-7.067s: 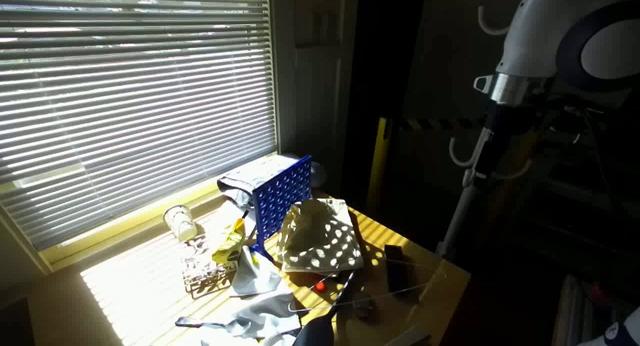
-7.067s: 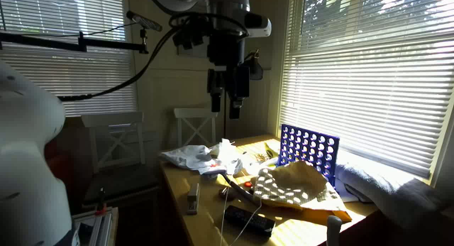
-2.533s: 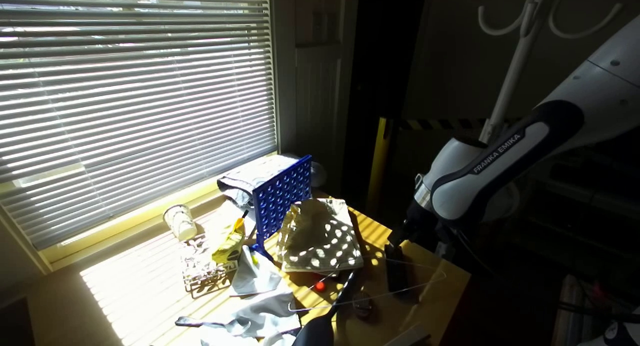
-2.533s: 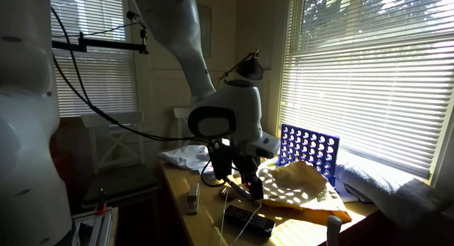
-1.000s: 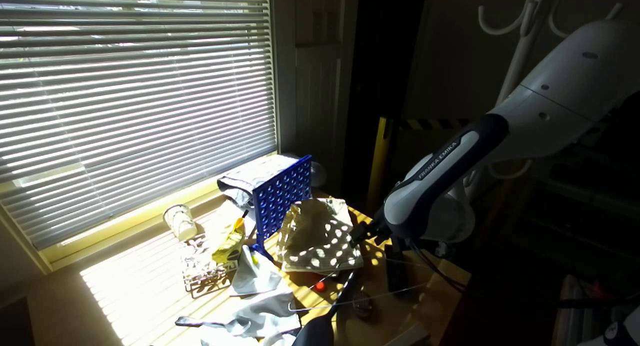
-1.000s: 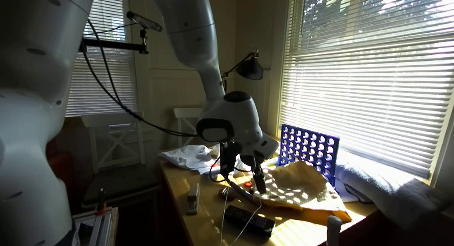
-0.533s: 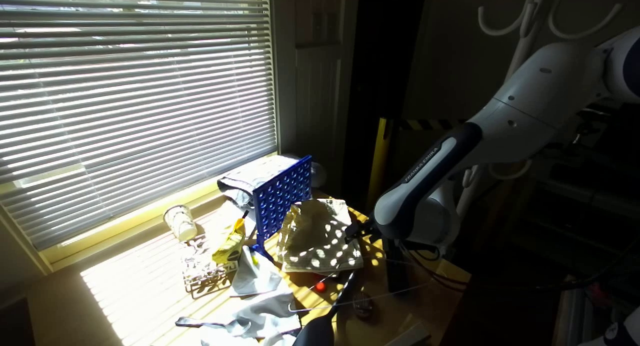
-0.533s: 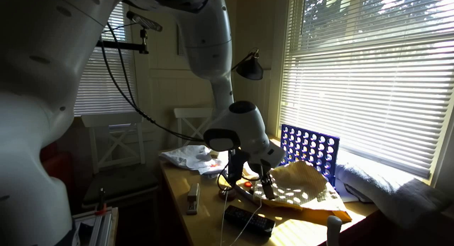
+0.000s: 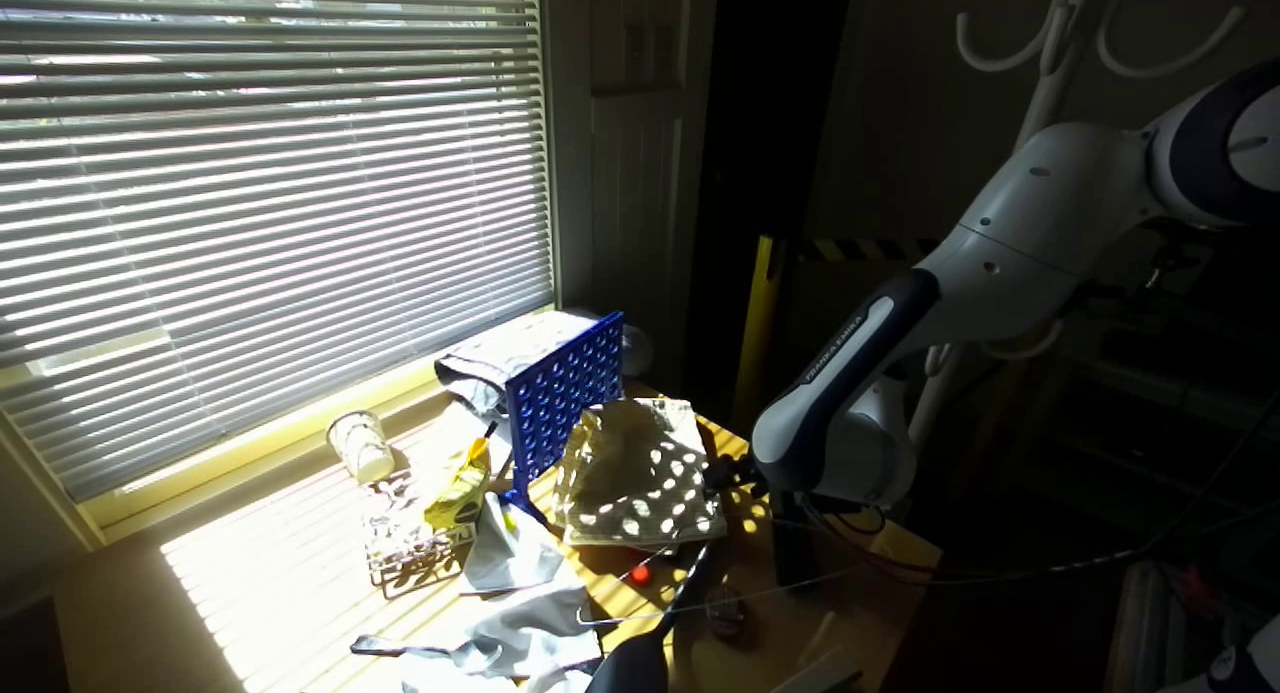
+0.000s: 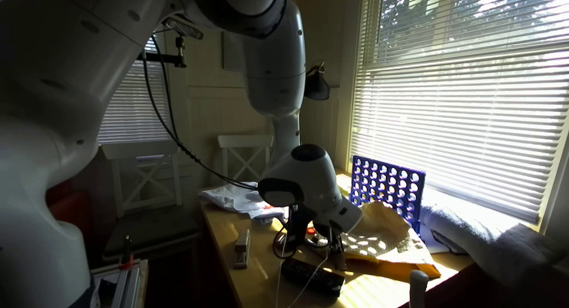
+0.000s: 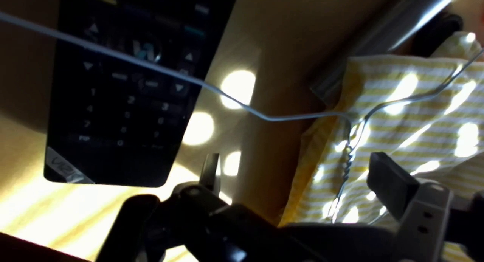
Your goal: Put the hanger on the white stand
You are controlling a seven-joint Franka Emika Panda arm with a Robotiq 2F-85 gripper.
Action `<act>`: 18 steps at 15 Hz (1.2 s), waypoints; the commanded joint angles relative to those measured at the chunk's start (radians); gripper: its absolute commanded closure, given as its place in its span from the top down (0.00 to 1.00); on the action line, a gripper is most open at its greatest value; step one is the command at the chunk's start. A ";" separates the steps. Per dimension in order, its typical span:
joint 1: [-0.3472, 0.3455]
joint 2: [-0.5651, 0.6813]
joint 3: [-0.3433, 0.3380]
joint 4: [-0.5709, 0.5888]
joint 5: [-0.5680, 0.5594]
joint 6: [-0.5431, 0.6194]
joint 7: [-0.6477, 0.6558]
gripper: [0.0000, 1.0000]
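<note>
While the black rectangular plastic remote (image 11: 124, 92) lay leftmost in the wrist view, the thin grey wire hanger (image 11: 287, 117) stretched over it, rightward. The claw (image 11: 300, 175) was spread, the twisted neck (image 11: 346, 166) showing between its fingers (image 11: 393, 184). For a good grasp, it probably needed to centre there and close softly, without pinching the yellow-and-white striped cloth (image 11: 423, 129) beneath.

1. In an exterior view: you look down aslant over the table (image 9: 140, 603), from well back; window (image 9: 280, 233) left, arm (image 9: 1030, 223) right.
2. In an exterior view: you look gently downward past the arm, close at left, toward chairs (image 10: 246, 141); window right.
3. Wrist view: you look down, very near, past the gripper (image 11: 297, 175) onto remote (image 11: 124, 95) and cloth (image 11: 427, 118).
4. Shared in both exterior views: your table, grid (image 9: 575, 398), remote, cloth; the wrist view takes in the last two.
</note>
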 commanded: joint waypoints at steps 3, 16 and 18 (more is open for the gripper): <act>-0.066 0.002 0.064 -0.020 -0.040 -0.027 -0.013 1.00; -0.024 -0.089 -0.002 -0.101 -0.048 -0.133 -0.196 0.97; -0.013 -0.105 -0.015 -0.108 -0.045 -0.153 -0.218 0.72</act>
